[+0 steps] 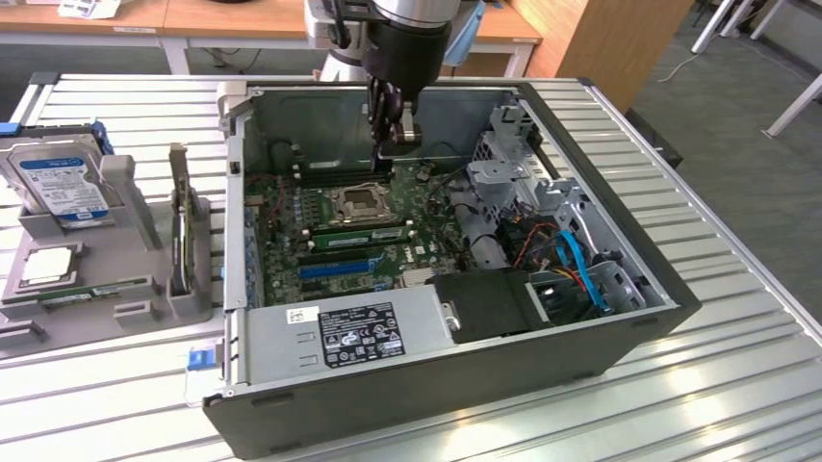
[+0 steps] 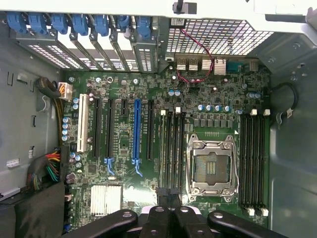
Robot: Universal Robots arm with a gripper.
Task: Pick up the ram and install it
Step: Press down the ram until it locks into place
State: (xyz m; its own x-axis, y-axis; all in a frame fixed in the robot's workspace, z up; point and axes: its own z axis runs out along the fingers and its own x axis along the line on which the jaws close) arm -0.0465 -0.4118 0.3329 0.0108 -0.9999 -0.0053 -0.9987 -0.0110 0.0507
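The gripper (image 1: 392, 144) hangs inside the open computer case (image 1: 617, 337), above the motherboard (image 1: 289, 217) and just over its far memory slots, with its fingers (image 2: 163, 218) pressed together; nothing is pinched between them. The ram (image 1: 362, 234) stands on edge in a slot just on the near side of the CPU socket (image 1: 356, 203), apart from the gripper. On the exterior view's left, a grey tray (image 1: 129, 313) outside the case holds a hard drive (image 1: 58, 183).
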